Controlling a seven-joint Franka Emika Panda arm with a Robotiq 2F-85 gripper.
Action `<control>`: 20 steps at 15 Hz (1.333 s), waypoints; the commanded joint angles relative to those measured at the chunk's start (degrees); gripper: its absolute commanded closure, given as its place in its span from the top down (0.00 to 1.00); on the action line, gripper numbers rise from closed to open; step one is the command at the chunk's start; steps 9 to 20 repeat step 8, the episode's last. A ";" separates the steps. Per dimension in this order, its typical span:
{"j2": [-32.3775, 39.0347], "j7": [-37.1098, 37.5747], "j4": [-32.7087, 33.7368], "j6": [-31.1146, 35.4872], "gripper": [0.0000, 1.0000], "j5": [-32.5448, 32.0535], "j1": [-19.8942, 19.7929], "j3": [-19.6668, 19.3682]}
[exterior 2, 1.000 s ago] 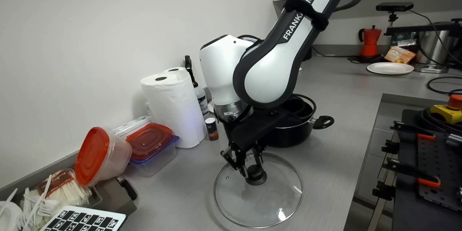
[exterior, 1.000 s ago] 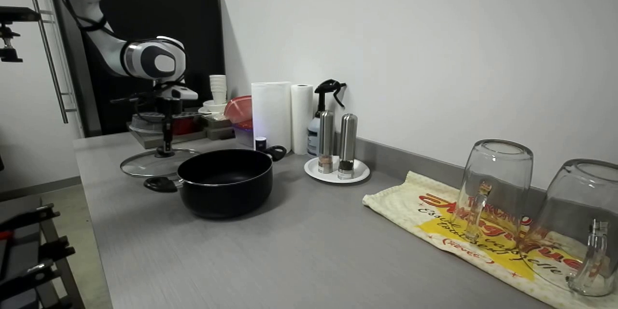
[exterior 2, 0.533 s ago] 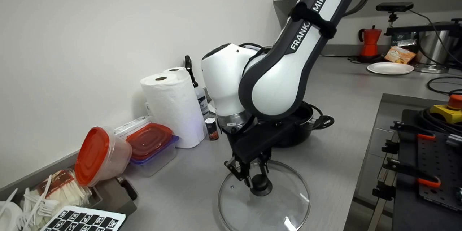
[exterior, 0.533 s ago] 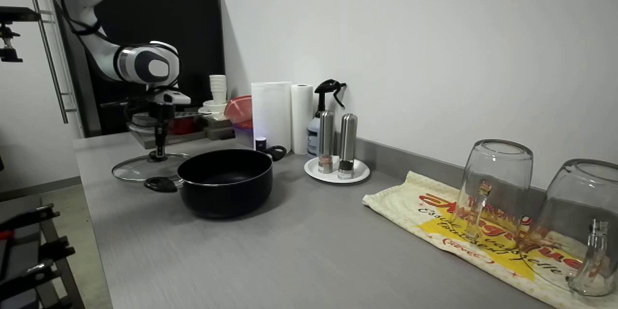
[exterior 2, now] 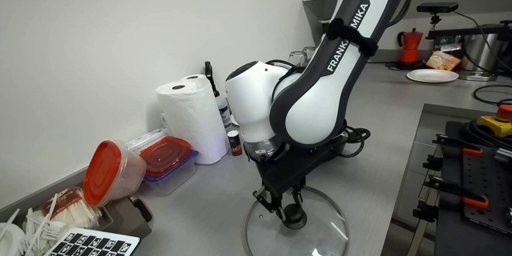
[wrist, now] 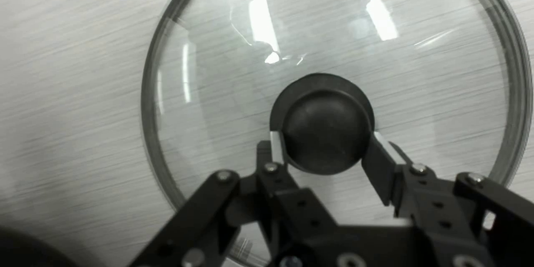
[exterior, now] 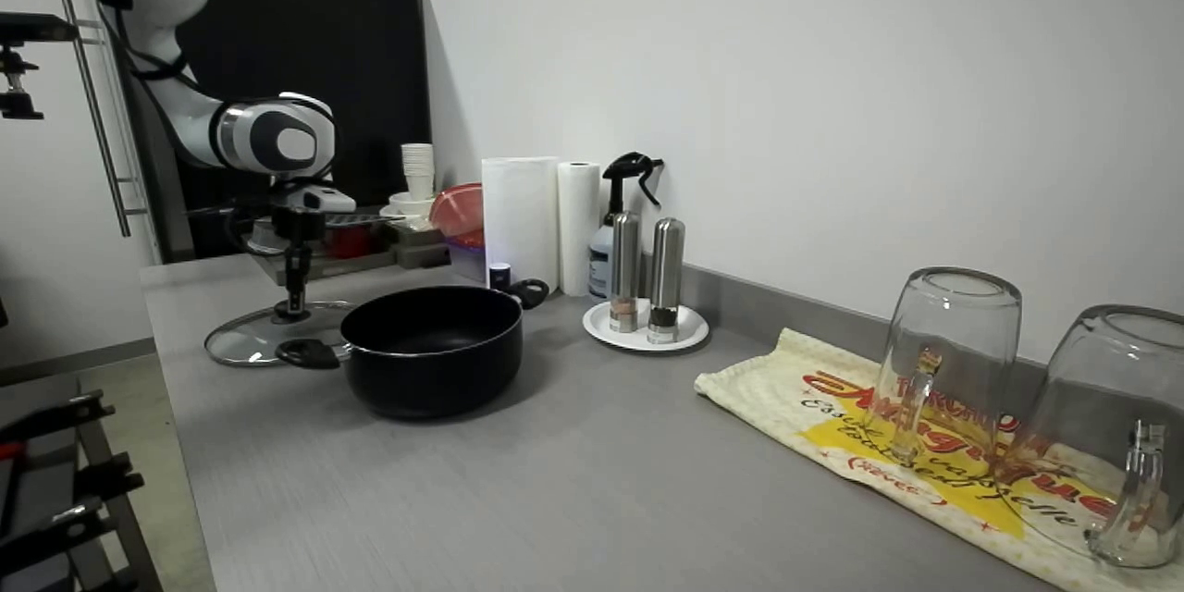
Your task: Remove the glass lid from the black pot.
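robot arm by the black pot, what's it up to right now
The robot arm has its gripper closed on the black knob of the glass lid. The lid is off the black pot, which stands uncovered on the counter. The lid is held low beside the pot; whether it touches the counter, I can't tell.

Glass lid knob [wrist: 326, 131] between jaws

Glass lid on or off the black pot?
Off: the black pot stands uncovered in an exterior view, its inside showing; the glass lid is beside it, knob gripped by the end effector.
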 commanded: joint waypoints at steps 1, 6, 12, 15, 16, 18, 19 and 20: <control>-0.04 -0.42 0.06 -0.07 0.71 0.57 0.58 -0.59; -0.04 -0.44 0.05 -0.09 0.72 0.57 0.56 -0.63; -0.04 -0.44 0.05 -0.09 0.72 0.56 0.55 -0.64; -0.04 -0.44 0.05 -0.09 0.72 0.56 0.55 -0.64; -0.04 -0.44 0.05 -0.09 0.72 0.56 0.55 -0.64; -0.04 -0.44 0.05 -0.09 0.72 0.56 0.55 -0.64; -0.04 -0.44 0.05 -0.09 0.72 0.56 0.55 -0.64; -0.04 -0.44 0.05 -0.09 0.72 0.56 0.55 -0.64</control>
